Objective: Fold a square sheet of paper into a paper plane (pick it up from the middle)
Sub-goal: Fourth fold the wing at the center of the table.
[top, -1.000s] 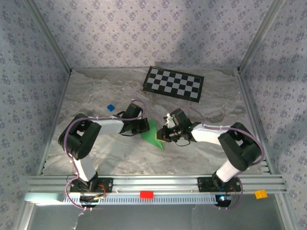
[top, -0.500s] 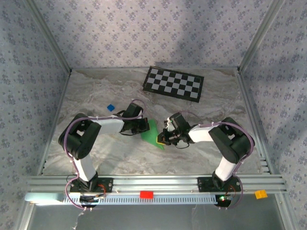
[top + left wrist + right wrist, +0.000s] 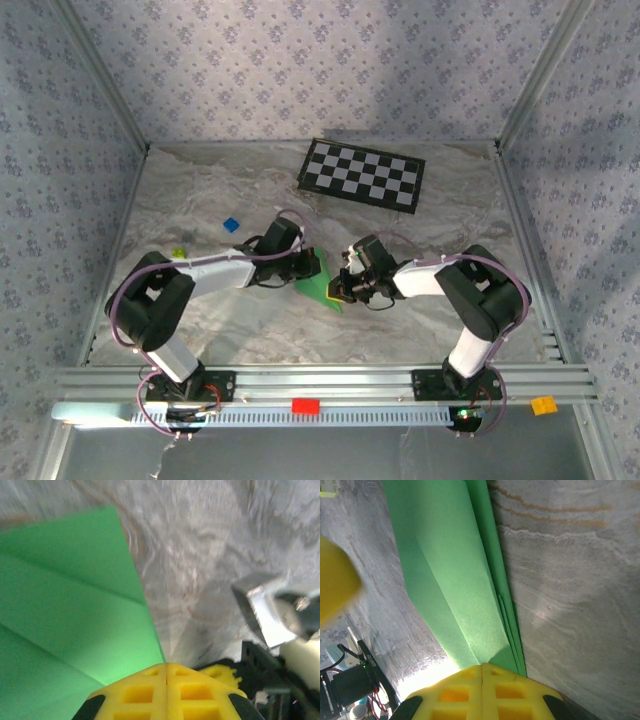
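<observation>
The paper plane [image 3: 320,281] is bright green paper folded into a narrow pointed shape, lying mid-table with its tip toward the arms. In the right wrist view its layered folds [image 3: 455,580] run straight into my right gripper [image 3: 482,666], which is shut on the paper's near end, dented at the pinch. My right gripper [image 3: 341,286] sits at the plane's right edge. My left gripper [image 3: 306,266] is at the upper left edge. Its yellow fingertips [image 3: 166,665] are pressed together, touching the creased paper's [image 3: 65,595] edge; whether paper lies between them is not visible.
A black-and-white checkerboard [image 3: 362,173] lies at the back. A small blue block [image 3: 231,224] and a tiny yellow-green block [image 3: 179,253] sit behind the left forearm. Aluminium rails [image 3: 320,380] line the near edge, patterned walls the other sides.
The right gripper has closed on the paper's edge and its arm has folded in. The left arm's elbow has swung left and lower, uncovering the yellow-green block.
</observation>
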Robot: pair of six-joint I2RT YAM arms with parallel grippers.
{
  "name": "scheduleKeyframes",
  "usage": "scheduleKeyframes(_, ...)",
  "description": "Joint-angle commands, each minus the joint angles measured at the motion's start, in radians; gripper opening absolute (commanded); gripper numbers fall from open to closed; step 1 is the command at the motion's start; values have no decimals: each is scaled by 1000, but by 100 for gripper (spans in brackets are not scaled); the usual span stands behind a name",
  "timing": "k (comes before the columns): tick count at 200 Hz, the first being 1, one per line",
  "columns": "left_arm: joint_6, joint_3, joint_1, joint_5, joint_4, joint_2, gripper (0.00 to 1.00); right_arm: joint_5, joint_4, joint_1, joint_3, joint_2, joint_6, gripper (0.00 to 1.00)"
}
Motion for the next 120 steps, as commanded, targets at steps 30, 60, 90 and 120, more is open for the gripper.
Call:
scheduleKeyframes(30, -6, -40, -11, -4, 67, 97, 3, 65, -121, -8, -46, 30, -8, 0)
scheduleKeyframes(60, 6, -39, 35, -15, 61, 123, 2, 65, -122, -8, -55, 34, -17, 0)
scheduleKeyframes(90, 25, -27, 78, -12, 41, 123, 2, 61, -118, -8, -58, 42, -23, 0)
scheduleKeyframes(120, 42, -3, 123, -13, 14, 132, 2, 55, -115, -8, -59, 46, -29, 0)
